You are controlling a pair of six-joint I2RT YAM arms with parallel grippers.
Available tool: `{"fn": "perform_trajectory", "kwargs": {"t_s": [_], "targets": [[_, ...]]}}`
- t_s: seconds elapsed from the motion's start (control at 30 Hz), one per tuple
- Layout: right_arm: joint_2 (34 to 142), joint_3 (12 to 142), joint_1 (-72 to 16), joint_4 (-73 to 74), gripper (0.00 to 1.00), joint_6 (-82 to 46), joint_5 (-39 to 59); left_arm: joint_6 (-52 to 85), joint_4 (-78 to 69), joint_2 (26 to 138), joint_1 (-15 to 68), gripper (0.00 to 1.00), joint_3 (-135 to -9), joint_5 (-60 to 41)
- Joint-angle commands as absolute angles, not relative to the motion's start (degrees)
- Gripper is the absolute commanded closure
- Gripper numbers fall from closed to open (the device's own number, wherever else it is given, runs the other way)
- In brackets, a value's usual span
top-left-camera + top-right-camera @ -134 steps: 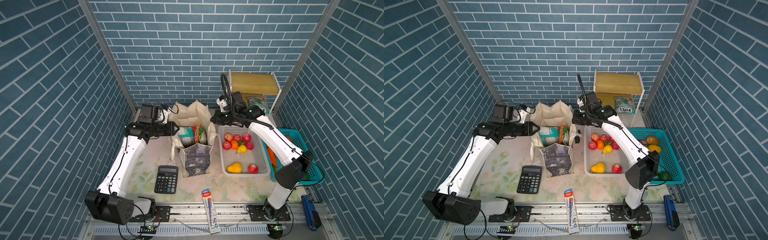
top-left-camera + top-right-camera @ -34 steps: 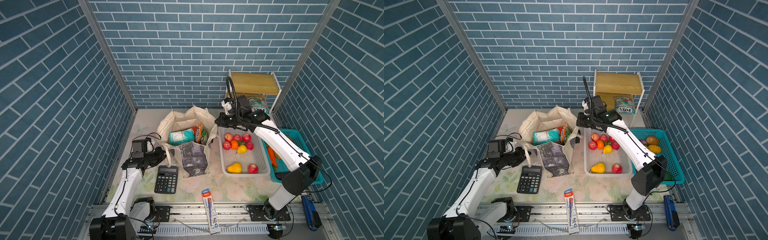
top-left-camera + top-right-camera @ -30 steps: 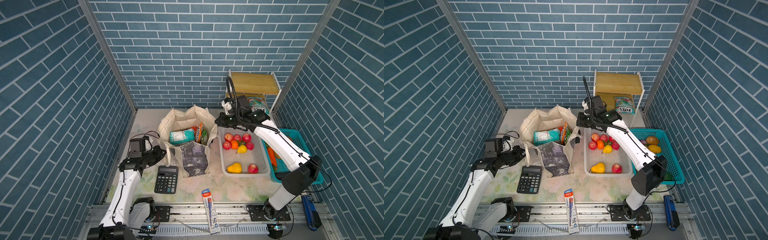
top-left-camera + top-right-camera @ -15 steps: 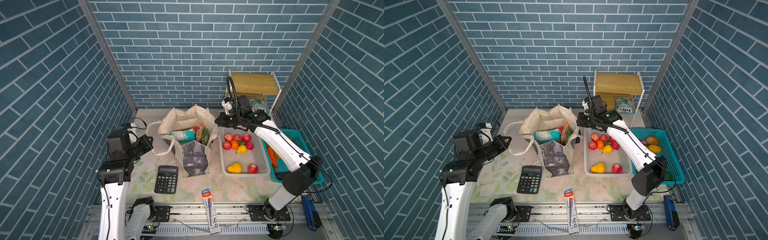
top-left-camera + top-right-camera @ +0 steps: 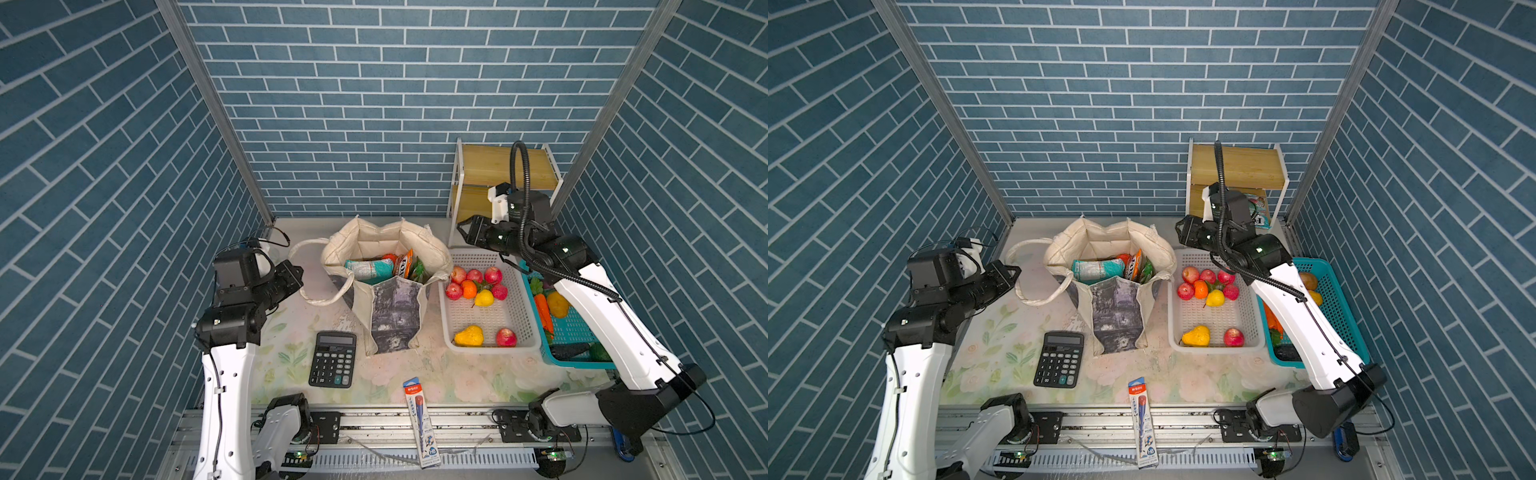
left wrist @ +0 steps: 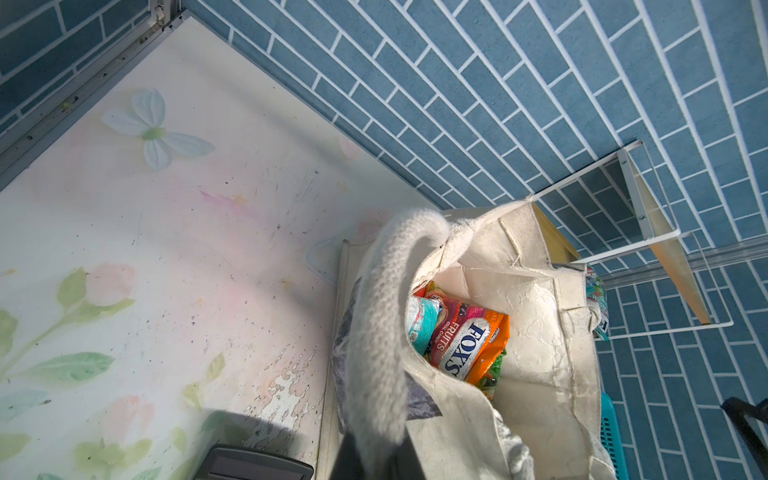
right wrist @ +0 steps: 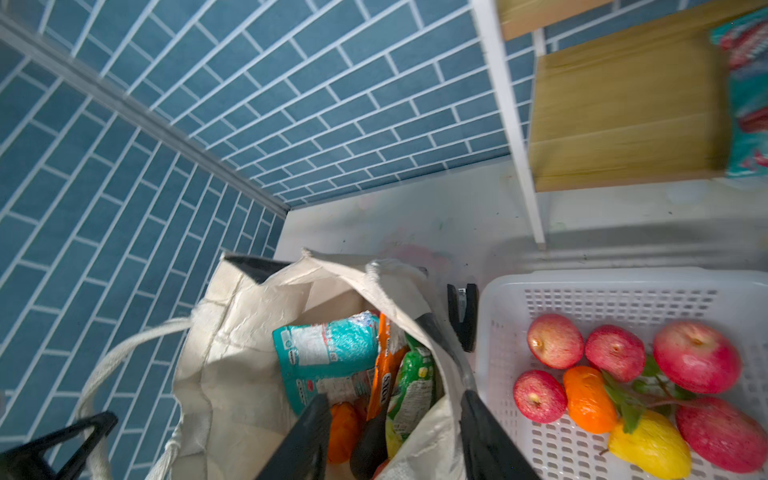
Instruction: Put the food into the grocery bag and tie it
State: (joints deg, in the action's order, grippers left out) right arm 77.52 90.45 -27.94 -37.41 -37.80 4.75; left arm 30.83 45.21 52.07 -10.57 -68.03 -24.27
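1. Status: grocery bag (image 5: 395, 316) stands upright with its mouth open. Inside it are a teal packet (image 7: 328, 349), an orange FOX'S packet (image 6: 465, 349), a green packet (image 7: 415, 382) and, lower down, an orange-coloured toy (image 7: 343, 428).
2. Tool, left: left gripper (image 5: 296, 274) has its jaws closed on the strap handle (image 6: 374, 332). The handle is drawn out sideways from the bag as a slack loop.
3. Tool, right: right gripper (image 7: 394, 405) has its jaws well apart with nothing clamped. It hangs over the bag's mouth at the rim opposite the held handle. Rim fabric runs between the jaws; cannot tell if it touches a finger.
4. White basket (image 5: 505, 318) sits just beside the bag on that same side and holds more toy fruit, a loose orange (image 5: 468, 289) among it. Cannot tell if that goes into the bag too.
5. Read: loading looks mostly done, so tying is the step in hand. One handle is secured and the other is needed.
6. Second handle (image 7: 392, 266): only its stitched root shows, at the bag's rim in the right wrist view. The rest is hidden, so locate the loop before closing.
7. Right should pinch strap, not rim or lining, because soft canvas just folds. Take it mid-loop to leave slack for the knot.
8. Bag looks light and floppy. Pull both handles evenly up over the mouth, or it may tip toward the left arm.
9. Packets stand tall near the rim, so cross the straps above them to avoid snagging.
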Motion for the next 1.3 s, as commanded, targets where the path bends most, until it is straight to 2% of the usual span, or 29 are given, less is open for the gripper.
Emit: {"fn": "perform_trajectory", "kwargs": {"t_s": [0.0,0.23,0.47,1.27], "targets": [[76.7,84.0,-24.6,-35.1,0.48,-46.0,7.1,29.5,44.1,51.7,-14.0,1.00,-70.3,-26.4],[77.7,70.4,-20.7,-24.6,0.48,-59.5,15.9,28.5,44.3,52.0,-20.3,1.00,-70.1,-30.7],[82.6,64.5,-20.6,-14.3,0.48,-68.3,23.4,27.6,44.0,53.0,-25.3,1.00,-69.4,-33.3],[91.7,59.8,-27.3,-2.4,0.47,-77.1,26.3,30.3,41.3,52.9,-27.1,1.00,-67.9,-36.1]]}}
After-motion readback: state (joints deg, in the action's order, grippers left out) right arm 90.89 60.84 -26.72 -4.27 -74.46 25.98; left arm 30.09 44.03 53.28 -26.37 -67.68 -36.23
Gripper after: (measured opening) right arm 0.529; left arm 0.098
